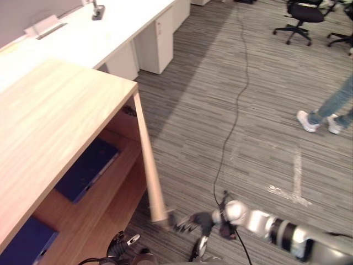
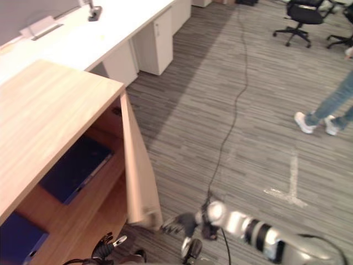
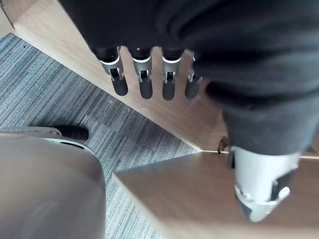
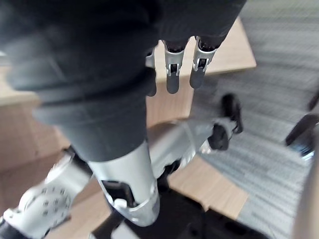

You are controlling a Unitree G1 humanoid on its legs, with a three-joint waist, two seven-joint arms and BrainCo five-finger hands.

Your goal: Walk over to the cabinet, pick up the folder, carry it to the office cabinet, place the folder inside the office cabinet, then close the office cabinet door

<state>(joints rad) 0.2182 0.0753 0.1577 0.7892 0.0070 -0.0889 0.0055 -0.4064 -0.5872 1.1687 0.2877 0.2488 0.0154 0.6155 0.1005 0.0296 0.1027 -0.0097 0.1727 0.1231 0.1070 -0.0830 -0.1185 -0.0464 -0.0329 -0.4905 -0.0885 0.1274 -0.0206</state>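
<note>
Blue folder (image 1: 88, 168) is seen shelved inside the office cabinet (image 1: 49, 116), lower left. The door (image 1: 146, 160), not yet closed, is touched by the right hand (image 1: 190, 222), fingers straight, nothing held.

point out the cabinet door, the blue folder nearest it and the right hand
cabinet door (image 2: 138, 178), right eye view, middle of its wooden face
blue folder (image 1: 88, 168), left eye view, centre of its cover
right hand (image 1: 196, 221), left eye view, its dark palm

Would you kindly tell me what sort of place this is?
Probably an office: a long white desk, a black wheeled office chair, grey striped carpet, a light wooden cabinet holding dark blue folders.
</note>
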